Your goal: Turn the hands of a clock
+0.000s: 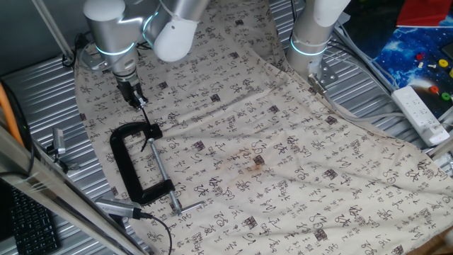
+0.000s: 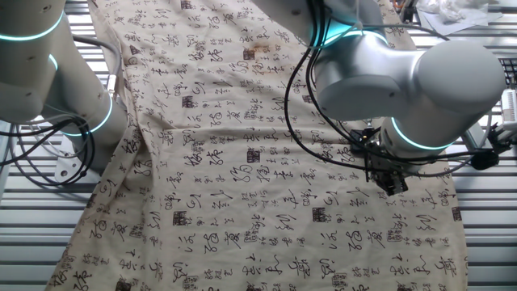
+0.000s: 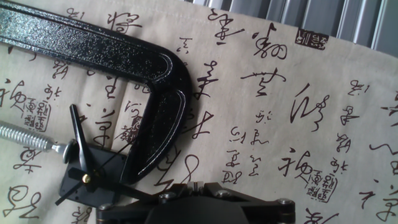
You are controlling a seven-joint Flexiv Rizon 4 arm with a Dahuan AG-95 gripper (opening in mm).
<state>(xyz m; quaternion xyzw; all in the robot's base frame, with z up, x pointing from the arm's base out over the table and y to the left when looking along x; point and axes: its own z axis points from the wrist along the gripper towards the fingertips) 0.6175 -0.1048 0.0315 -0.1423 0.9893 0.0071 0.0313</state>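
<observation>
Nearest the hand camera, the black two-finger gripper point(image 3: 199, 196) shows only its body. Just beyond, thin black needle-like clock hands point(image 3: 79, 155) sit clamped in the black metal C-clamp point(image 3: 155, 93) on the calligraphy-printed cloth point(image 3: 280, 112) covering the tabletop. Gripper is closed on one of them.

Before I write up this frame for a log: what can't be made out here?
- Jaws: in the hand view the frame's bottom edge cuts off the gripper; open or shut unclear there.
- Hands: too small in one fixed view.
- Clamp: hidden behind the arm in the other fixed view.
- Screw: cut off at the left edge, hand view.
</observation>
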